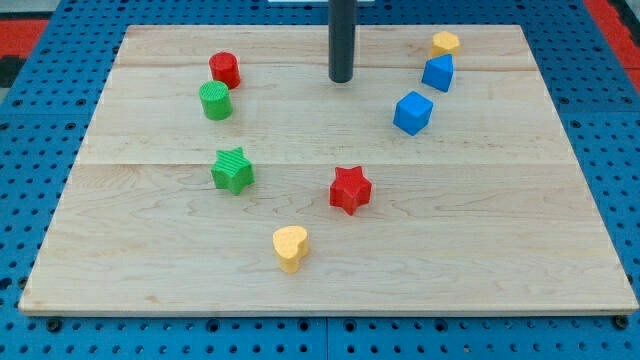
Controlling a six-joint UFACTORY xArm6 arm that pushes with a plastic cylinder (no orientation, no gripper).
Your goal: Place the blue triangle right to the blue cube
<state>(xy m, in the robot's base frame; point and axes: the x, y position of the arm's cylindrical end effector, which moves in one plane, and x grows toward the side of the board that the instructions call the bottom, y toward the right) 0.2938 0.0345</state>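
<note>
Right now my tip (pixel 341 79) rests on the wooden board (pixel 150 270) near the view's top, well apart from every block; I carry only a bare rod, with nothing that opens or closes. To the view's right of it, the blue triangle (pixel 438 73) sits just above and slightly right of the blue cube (pixel 412 112), close but not touching. A yellow block (pixel 445 43) lies just above the triangle. On the view's left sit a red cylinder (pixel 225 69), a green cylinder (pixel 215 101) and a green star (pixel 232 170). Lower down lie a red star (pixel 350 189) and a yellow heart (pixel 290 247).
</note>
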